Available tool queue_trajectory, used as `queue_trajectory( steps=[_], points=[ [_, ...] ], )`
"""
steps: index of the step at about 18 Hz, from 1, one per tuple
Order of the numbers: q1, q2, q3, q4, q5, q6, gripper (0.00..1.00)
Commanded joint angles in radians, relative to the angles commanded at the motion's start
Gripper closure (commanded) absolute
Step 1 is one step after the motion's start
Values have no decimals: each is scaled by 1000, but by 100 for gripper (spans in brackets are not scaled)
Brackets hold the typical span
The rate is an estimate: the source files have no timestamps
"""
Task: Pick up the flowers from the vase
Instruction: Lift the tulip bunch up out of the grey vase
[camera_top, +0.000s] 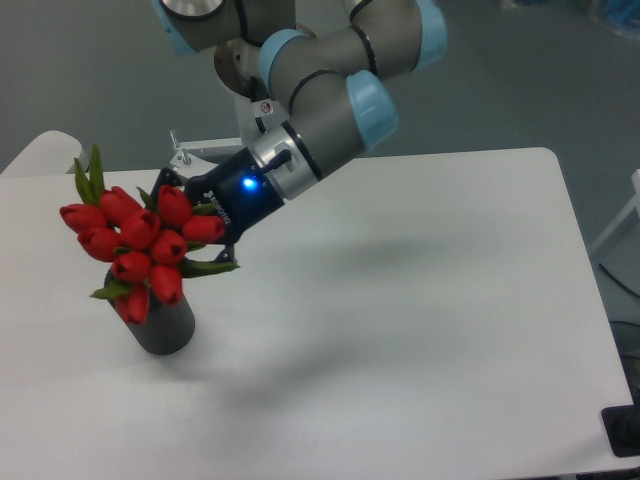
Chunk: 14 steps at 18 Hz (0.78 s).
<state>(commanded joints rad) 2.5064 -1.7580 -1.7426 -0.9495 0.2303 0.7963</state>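
Note:
The flowers (140, 240), a tight bunch of red tulip buds with green leaves, hang tilted just above and in front of the vase (165, 325). The vase is a dark grey cylinder standing on the white table at the left; the buds cover its mouth. My gripper (195, 228) reaches in from the right and is shut on the flowers at the right side of the bunch. Its fingertips are mostly hidden among the buds and leaves. The stems do not show.
The white table (420, 300) spreads to the right and front of the vase. A metal bracket (205, 152) sits at the table's far edge behind the arm. A black object (625, 430) is at the right front corner.

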Motion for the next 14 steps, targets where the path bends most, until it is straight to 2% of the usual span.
queue_trajectory(
  steps=[5, 11, 14],
  points=[
    [42, 8, 6, 0, -45, -49, 85],
    [75, 8, 28, 0, -48, -65, 85],
    [91, -12, 69, 11, -34, -42, 85]
  ],
)
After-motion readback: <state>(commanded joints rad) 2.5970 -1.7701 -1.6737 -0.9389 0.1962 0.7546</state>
